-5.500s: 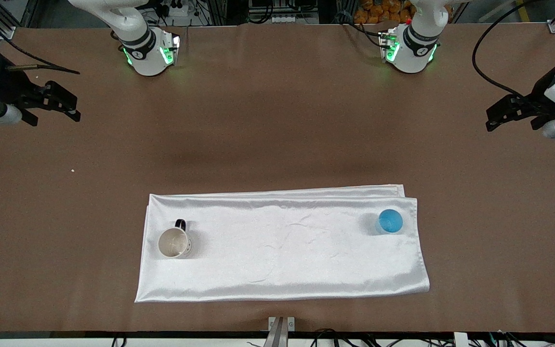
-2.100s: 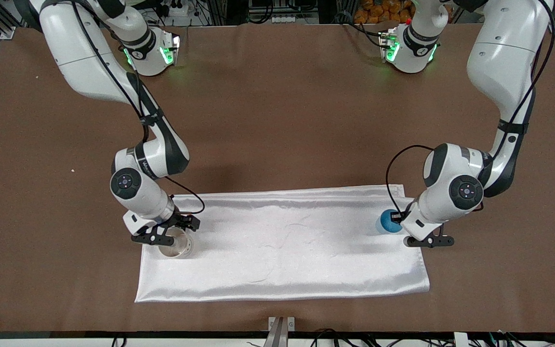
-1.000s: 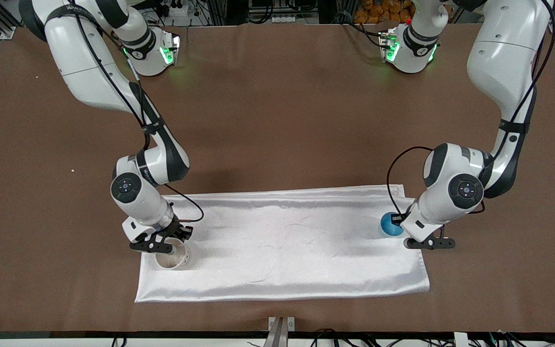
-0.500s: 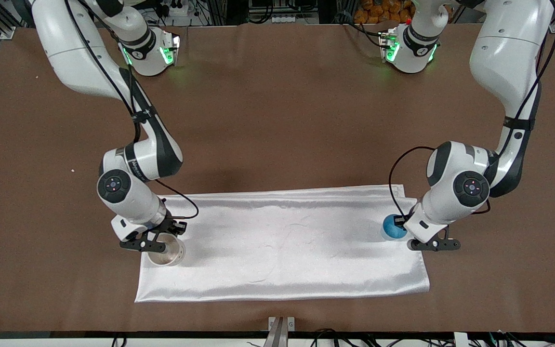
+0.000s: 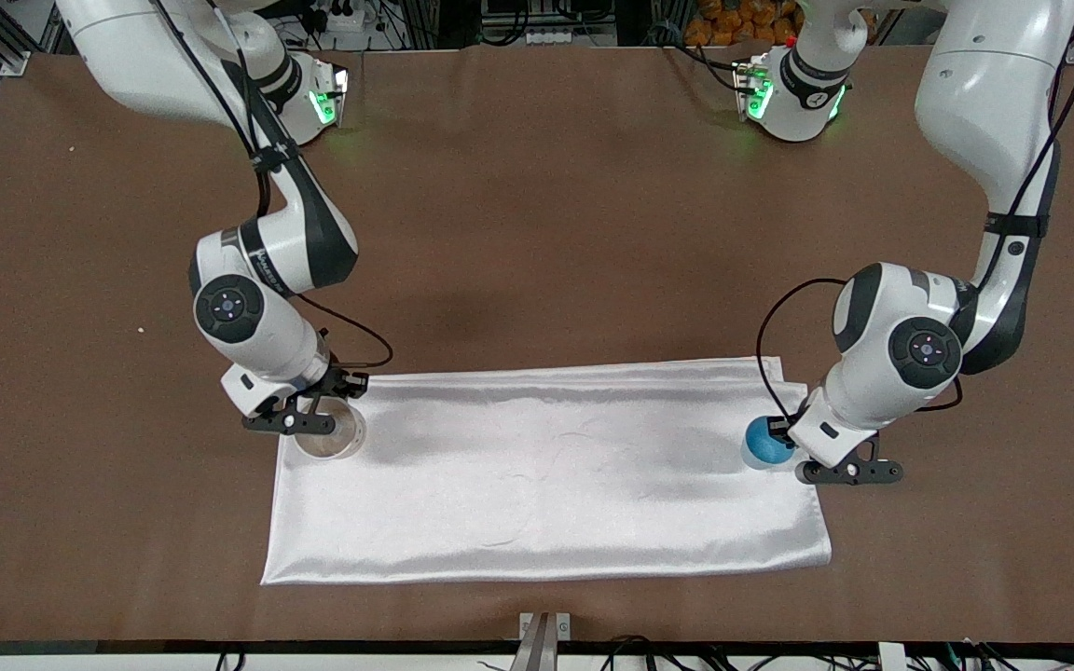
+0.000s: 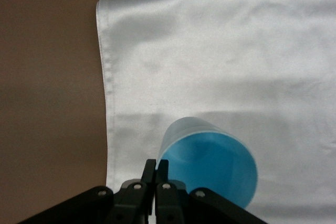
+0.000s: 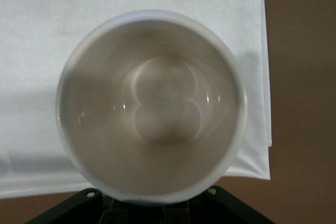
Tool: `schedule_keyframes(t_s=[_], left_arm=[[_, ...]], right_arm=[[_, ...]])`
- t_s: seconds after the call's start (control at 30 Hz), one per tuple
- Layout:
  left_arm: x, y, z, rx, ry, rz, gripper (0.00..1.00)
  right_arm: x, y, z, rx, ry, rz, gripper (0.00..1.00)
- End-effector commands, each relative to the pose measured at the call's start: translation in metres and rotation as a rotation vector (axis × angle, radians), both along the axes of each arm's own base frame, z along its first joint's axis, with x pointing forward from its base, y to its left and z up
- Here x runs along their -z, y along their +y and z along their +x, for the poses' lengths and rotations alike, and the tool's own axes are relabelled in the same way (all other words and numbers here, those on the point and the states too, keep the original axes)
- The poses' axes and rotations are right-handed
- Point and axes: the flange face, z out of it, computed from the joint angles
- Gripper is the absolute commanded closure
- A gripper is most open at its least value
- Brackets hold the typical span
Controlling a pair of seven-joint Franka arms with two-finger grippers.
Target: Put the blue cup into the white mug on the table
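The white mug (image 5: 328,438) hangs in my right gripper (image 5: 321,421), which is shut on its handle side, over the white cloth's corner at the right arm's end. In the right wrist view the mug's pale inside (image 7: 152,103) takes up the middle of the frame and hides my fingers. The blue cup (image 5: 764,445) is at the cloth's left-arm end. My left gripper (image 5: 787,442) is shut on its rim. In the left wrist view the fingers (image 6: 150,169) pinch the wall of the tilted cup (image 6: 210,161). I cannot tell whether the cup touches the cloth.
The shiny white cloth (image 5: 546,466) lies on the brown table (image 5: 537,233), nearer the front camera than the arm bases. Both arms' elbows stand over the table's middle depth. A small metal bracket (image 5: 544,629) sits at the table's front edge.
My right gripper closed on the mug and carried it up and toward the cloth's corner farther from the front camera. My left gripper closed on the blue cup, which shifted slightly toward the left arm's end.
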Motion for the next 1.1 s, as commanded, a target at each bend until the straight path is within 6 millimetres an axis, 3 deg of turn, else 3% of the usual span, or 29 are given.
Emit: schedule_keyframes(t_s=[0.0, 0.17, 0.27, 0.5, 0.8, 0.9, 1.07], left_arm=[[-0.019, -0.003, -0.005, 0.000, -0.009, 0.029, 1.00], [-0.029, -0.004, -0.007, 0.003, -0.014, 0.031, 1.00], [-0.032, -0.005, -0.007, 0.005, -0.017, 0.032, 1.00], [-0.046, -0.016, -0.011, 0.021, -0.030, 0.030, 1.00], [-0.062, -0.021, -0.016, 0.028, -0.031, 0.029, 1.00], [-0.068, -0.035, -0.020, 0.043, -0.034, 0.011, 1.00], [-0.070, -0.042, -0.022, 0.053, -0.036, 0.007, 1.00]], right_arm=[[-0.025, -0.017, -0.047, -0.075, 0.001, -0.019, 1.00], [-0.019, -0.021, -0.074, -0.085, -0.029, -0.008, 1.00], [-0.008, -0.012, -0.090, -0.087, -0.065, 0.018, 1.00], [0.007, 0.050, -0.122, 0.021, -0.086, 0.100, 1.00], [0.005, 0.121, -0.165, 0.087, -0.072, 0.118, 1.00], [0.007, 0.138, -0.179, 0.096, -0.065, 0.120, 1.00], [0.008, 0.163, -0.199, 0.128, -0.056, 0.125, 1.00]])
